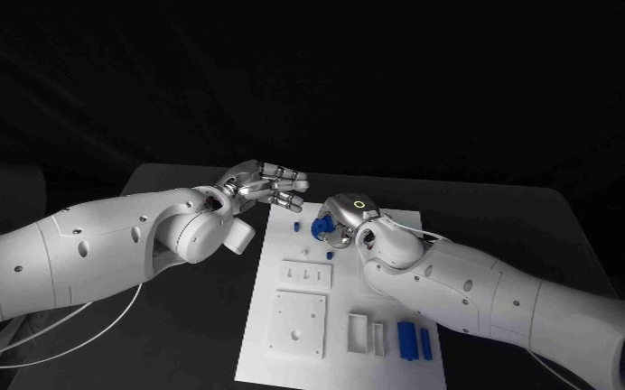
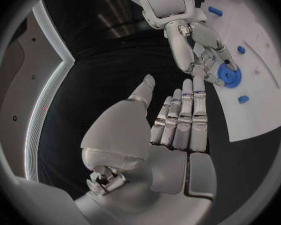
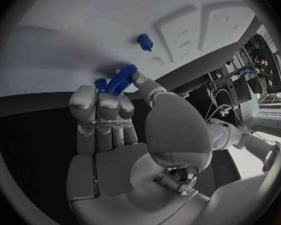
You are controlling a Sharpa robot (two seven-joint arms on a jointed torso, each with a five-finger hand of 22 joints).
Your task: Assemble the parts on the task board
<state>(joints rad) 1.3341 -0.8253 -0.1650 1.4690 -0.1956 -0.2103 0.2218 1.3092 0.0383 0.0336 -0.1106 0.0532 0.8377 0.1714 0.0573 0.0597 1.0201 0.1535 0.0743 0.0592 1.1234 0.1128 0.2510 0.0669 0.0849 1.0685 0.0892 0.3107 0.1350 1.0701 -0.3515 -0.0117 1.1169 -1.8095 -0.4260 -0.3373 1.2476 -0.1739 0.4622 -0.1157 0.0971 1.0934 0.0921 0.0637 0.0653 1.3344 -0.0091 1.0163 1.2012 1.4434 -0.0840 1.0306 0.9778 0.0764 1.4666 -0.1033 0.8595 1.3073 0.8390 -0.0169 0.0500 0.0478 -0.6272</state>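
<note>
My right hand [image 1: 344, 217] pinches a blue gear [image 1: 319, 227] between thumb and fingers at the far end of the white task board [image 1: 341, 365]. The right wrist view shows the gear [image 3: 122, 78] at the fingertips of that hand [image 3: 115, 135], low over the board [image 3: 78, 30], near a small blue peg [image 3: 145, 41]. In the left wrist view the gear [image 2: 229, 76] sits flat under the right hand [image 2: 202, 47]. My left hand [image 1: 268, 182] hovers open off the board's far left corner, fingers straight [image 2: 178, 120], holding nothing.
Small blue pieces [image 1: 297, 225] [image 1: 330, 253] lie near the gear. White raised blocks [image 1: 306, 274] [image 1: 300, 322] [image 1: 359, 331] stand along the board's middle and near end, with two blue bars [image 1: 406, 340] [image 1: 426, 343] at its near right. Black table [image 1: 182, 336] surrounds the board.
</note>
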